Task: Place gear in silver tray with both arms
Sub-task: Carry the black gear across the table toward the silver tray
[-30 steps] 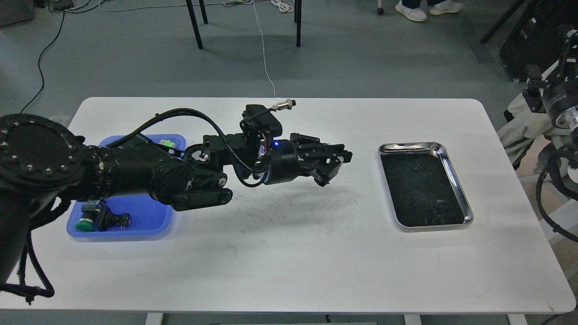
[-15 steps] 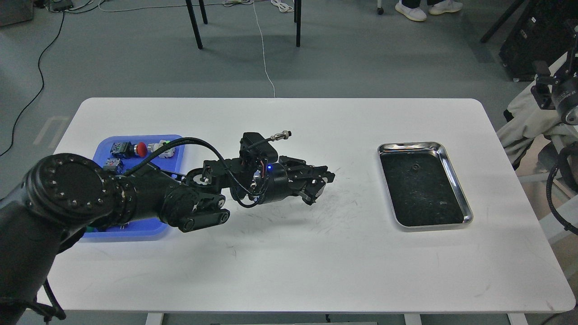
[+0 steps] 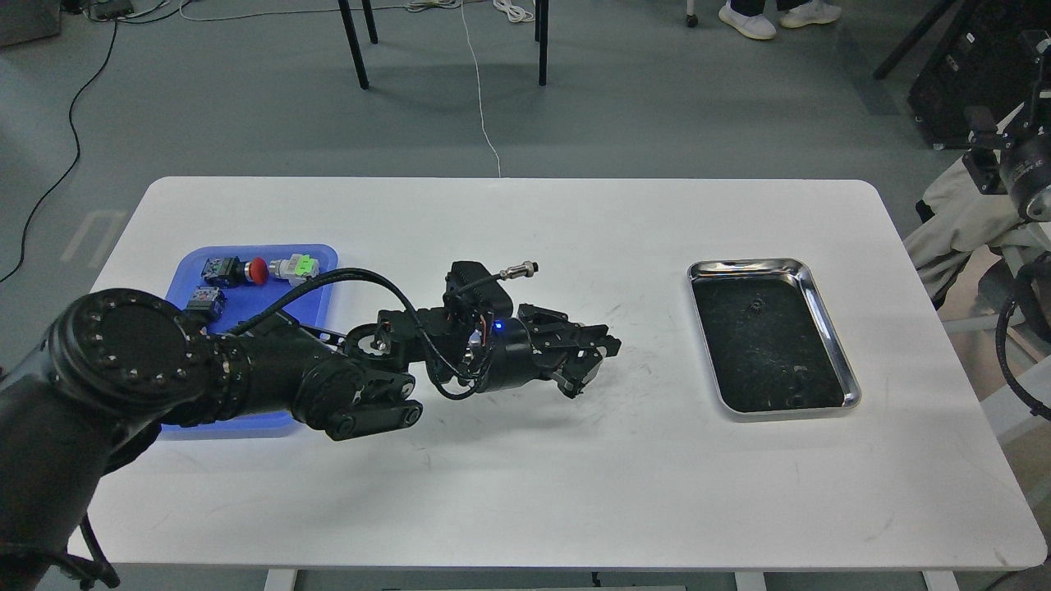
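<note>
The silver tray (image 3: 829, 322) lies on the right side of the white table, its dark bottom facing up. A small dark gear (image 3: 751, 307) rests in its far half. My left arm reaches in from the left, low over the table's middle. Its gripper (image 3: 595, 361) points toward the tray and stays well left of it. Its fingers stand apart with nothing visible between them. My right arm shows only at the right edge, off the table. Its end (image 3: 981, 152) is small and dark, so the fingers cannot be told apart.
A blue plastic tray (image 3: 185, 271) sits at the table's left and is partly hidden by my left arm. It holds a red push button (image 3: 256, 269), a green and white part (image 3: 296, 267) and a small dark part (image 3: 205, 302). Chair legs and cables stand beyond the table.
My left arm has dropped lower and pulled back left from the tray, then edged slightly forward again. The right arm's end has risen a little at the frame edge. The gear has stayed in place.
</note>
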`<state>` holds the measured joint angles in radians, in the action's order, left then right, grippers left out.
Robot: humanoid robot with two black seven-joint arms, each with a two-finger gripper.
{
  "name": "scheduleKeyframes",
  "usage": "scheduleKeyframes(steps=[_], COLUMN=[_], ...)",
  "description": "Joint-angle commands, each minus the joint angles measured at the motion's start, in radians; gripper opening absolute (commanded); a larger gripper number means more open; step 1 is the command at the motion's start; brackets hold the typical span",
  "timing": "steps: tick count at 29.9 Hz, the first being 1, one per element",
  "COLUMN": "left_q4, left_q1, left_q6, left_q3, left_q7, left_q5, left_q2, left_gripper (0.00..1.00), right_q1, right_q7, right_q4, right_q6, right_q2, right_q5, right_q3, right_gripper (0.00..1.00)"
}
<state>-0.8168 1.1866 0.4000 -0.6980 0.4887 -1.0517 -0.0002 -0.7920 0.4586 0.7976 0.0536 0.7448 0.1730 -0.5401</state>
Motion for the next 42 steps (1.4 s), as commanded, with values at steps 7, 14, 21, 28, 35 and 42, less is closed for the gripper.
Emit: scheduleKeyframes(steps=[7,14,21,28,35,42], left_q4=[0.002,0.011,0.021,0.016,0.015,0.016], left_q1=[-0.024,-0.042,-0.068,-0.071,-0.073,-0.062], left_q6=[-0.003,-0.003,-0.004,-0.006,-0.01,-0.007], left_q3=[-0.002,-0.002,-0.002,0.005,0.005,0.024], left_q7=[0.0,0.0,0.0,0.0,0.0,0.0], left_q5=[-0.051,-0.053,-0.051,-0.047,-0.041,-0.028], left_q2=[0.0,0.0,0.0,0.0,0.0,0.0], left_gripper=[0.11,0.13,0.21,0.32,0.42,0.46], right_q1=[-0.007,-0.007,-0.006,-0.006,-0.006,-0.006], right_q7=[0.0,-0.002,-0.002,0.0,0.0,0.0], right_q4=[0.0,0.002,0.002,0.002,0.002,0.002], right_q6=[0.0,-0.001,0.0,0.0,0.0,0.0], right_q2=[0.001,0.001,0.019,0.021,0.024,0.022], right_q5=[0.016,0.025,0.026,0.033,0.034,0.048], right_q3=[0.002,0.0,0.002,0.002,0.002,0.002], right_gripper=[0.96,0.96,0.96,0.96,0.96,0.96])
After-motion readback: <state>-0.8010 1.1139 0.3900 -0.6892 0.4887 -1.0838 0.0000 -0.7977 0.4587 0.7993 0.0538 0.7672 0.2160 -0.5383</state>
